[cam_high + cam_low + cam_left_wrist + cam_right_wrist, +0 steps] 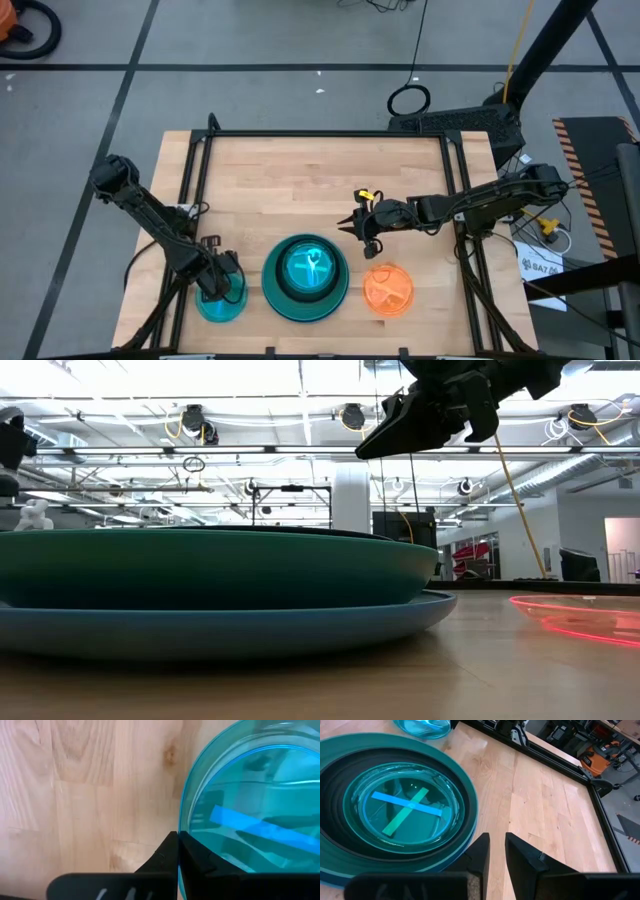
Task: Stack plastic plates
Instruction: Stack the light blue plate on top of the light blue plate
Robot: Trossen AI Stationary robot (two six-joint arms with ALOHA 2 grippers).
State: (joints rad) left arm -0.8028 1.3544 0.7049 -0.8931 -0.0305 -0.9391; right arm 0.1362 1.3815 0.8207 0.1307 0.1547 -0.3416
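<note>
Plate stack is seen bottom centre of the high view. Left gripper is clamped on the cyan plate, bottom left. Right gripper, fingers slightly apart, is held empty above the orange plate.

Plate stack mid-table — small plates flanking left, right.

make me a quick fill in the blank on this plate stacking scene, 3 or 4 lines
1. The left gripper grips the rim of the small ____ plate.
2. The small plate lying alone right of the stack is ____.
3. The right gripper holds ____.
4. In the stack, the bottom plate is ____.

Missing words: cyan; orange; nothing; blue
</note>
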